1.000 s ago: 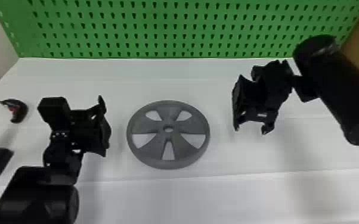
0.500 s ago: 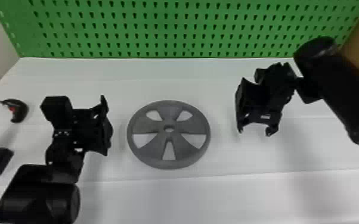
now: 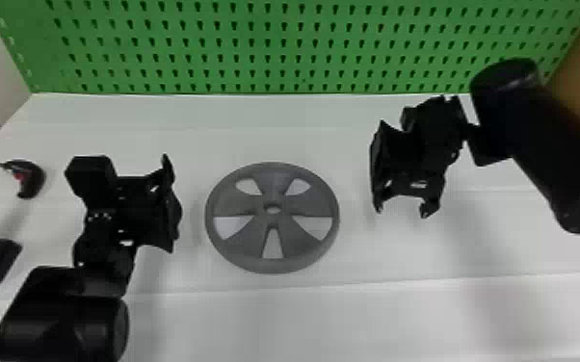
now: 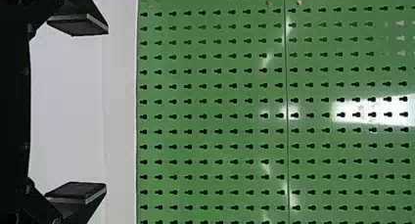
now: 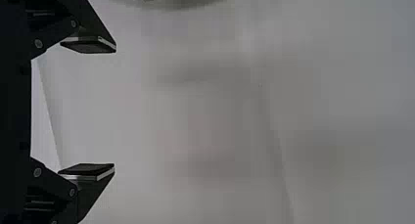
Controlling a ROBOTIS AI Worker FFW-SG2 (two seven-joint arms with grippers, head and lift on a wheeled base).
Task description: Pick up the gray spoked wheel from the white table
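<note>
From the wheel's (image 3: pixel 274 267) three o'clock, the right gripper (image 5: pixel 115 108), wide and empty, edged closer, likely lining up a grasp.

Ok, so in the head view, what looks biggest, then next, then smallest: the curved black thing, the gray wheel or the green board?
1. Green board, biggest even with its edges cut off
2. Gray wheel
3. Curved black thing, smallest

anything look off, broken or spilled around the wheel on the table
Nothing stands out. The gray spoked wheel lies flat on the white table, its visible rim and spokes looking whole, with no crack or spill that I can see.
</note>
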